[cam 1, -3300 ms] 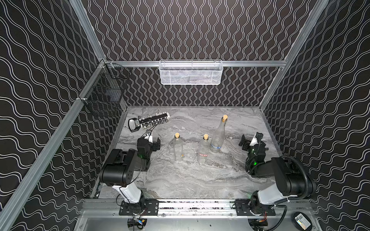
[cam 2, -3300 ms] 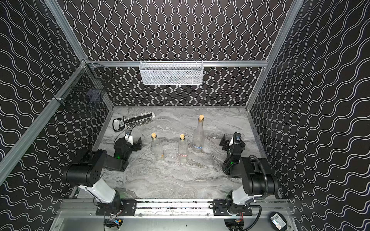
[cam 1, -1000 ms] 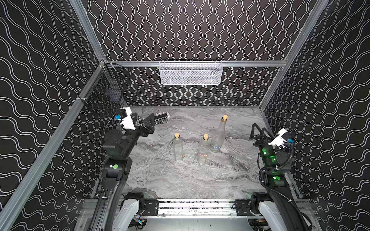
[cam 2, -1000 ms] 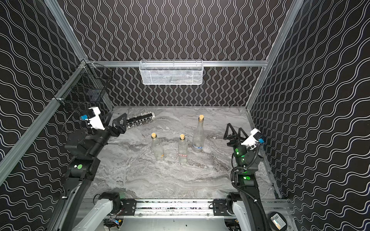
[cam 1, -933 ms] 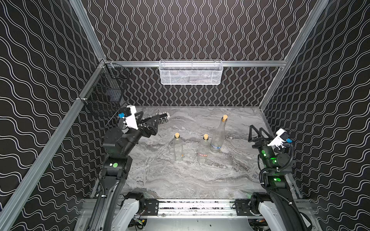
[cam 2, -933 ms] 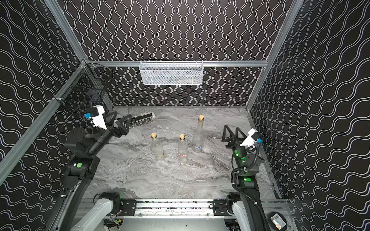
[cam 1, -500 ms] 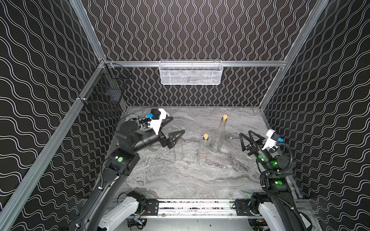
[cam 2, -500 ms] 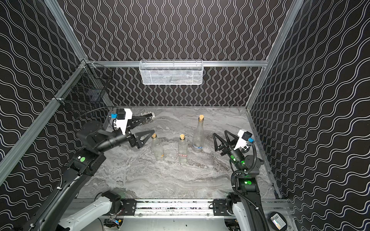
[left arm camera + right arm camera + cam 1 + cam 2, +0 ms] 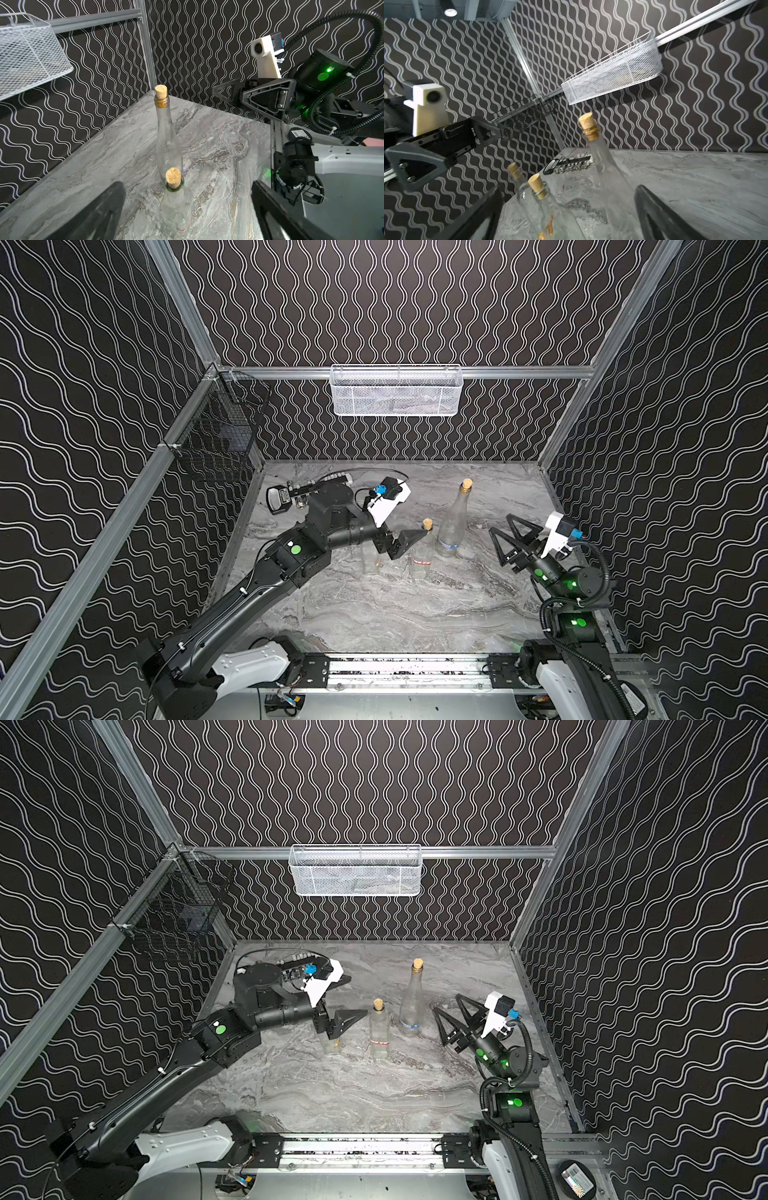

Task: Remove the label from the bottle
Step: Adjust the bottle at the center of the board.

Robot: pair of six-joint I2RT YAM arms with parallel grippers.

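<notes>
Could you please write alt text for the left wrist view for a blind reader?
Two corked clear bottles stand on a marble table, a short bottle nearest, a tall bottle behind, framed by the open left hand. The open right hand hovers beyond; a white basket hangs on the wall.

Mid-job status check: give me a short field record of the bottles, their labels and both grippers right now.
bottles: three, corked, upright: tall bottle, middle bottle, left bottle
labels: bluish band low on tall bottle; red-striped band low on middle bottle; orange mark on left bottle
left gripper: open, over the left bottle, holding nothing
right gripper: open, beside the tall bottle, apart from it
label removal: not yet begun
</notes>
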